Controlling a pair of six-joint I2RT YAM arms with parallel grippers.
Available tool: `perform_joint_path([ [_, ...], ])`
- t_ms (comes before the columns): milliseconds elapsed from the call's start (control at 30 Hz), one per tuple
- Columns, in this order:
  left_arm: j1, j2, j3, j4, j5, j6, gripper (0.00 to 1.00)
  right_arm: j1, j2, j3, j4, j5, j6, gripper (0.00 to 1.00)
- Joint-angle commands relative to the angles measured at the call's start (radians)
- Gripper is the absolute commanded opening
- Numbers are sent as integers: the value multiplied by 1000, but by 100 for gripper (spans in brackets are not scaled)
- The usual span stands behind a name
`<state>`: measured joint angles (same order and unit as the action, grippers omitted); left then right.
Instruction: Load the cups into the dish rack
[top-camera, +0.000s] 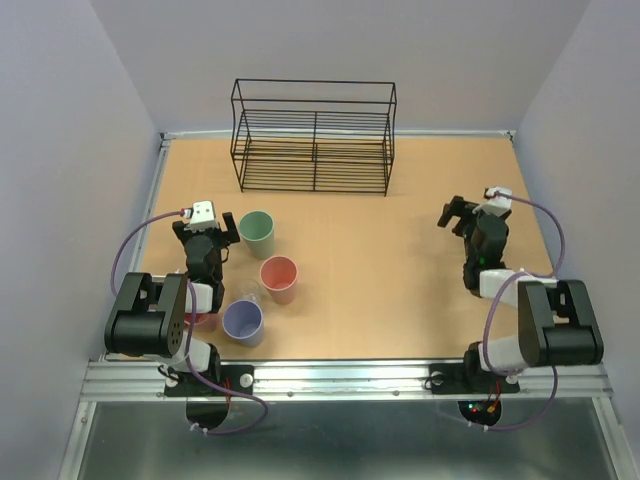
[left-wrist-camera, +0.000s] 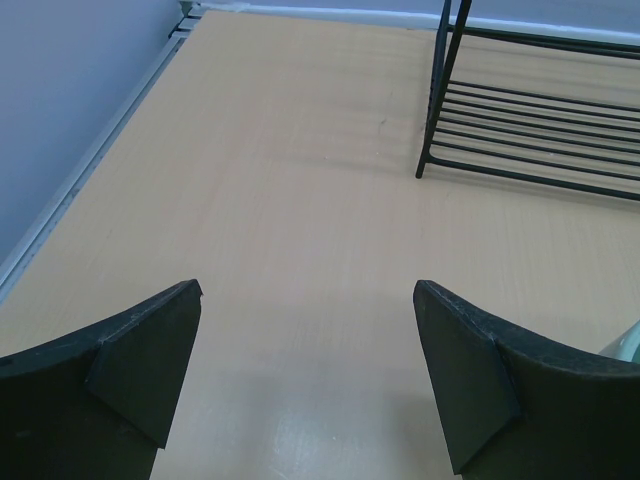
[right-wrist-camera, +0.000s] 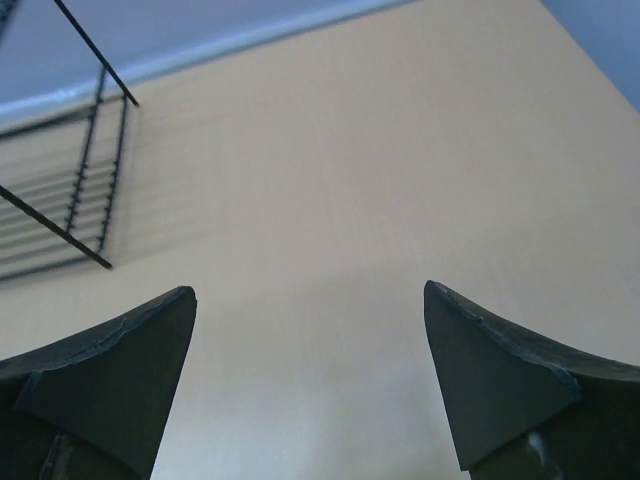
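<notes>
lab test cell — blank walls, railed table

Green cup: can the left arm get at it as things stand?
Probably yes. The jaws of the left arm stand open just left of the green cup, which is upright, with nothing between them. A small shift sideways should do.

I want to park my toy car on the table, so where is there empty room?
The big bare patch is the middle of the table, between the dish rack, the pink cup and the right arm. The far left corner is bare too. It's crowded by the left arm, where the green cup, pink cup and purple cup huddle.
</notes>
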<state>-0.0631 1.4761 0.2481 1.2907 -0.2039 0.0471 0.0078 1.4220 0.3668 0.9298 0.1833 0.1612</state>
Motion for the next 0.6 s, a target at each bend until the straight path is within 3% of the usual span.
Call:
perform_joint_path([
  [0, 6, -22, -7, 249, -11, 7, 99, 1, -133, 250, -464, -28, 243, 100],
  [67, 6, -20, -7, 249, -11, 5, 99, 1, -172, 320, -650, -91, 326, 100],
  [200, 6, -22, -7, 249, -11, 5, 99, 0, -198, 380, -671, -454, 507, 100],
  [333, 6, -22, -7, 249, -11, 7, 99, 1, -157, 470, -672, -594, 668, 100],
  [567, 6, -20, -6, 251, -11, 5, 99, 6, 55, 720, -681, -660, 742, 100],
])
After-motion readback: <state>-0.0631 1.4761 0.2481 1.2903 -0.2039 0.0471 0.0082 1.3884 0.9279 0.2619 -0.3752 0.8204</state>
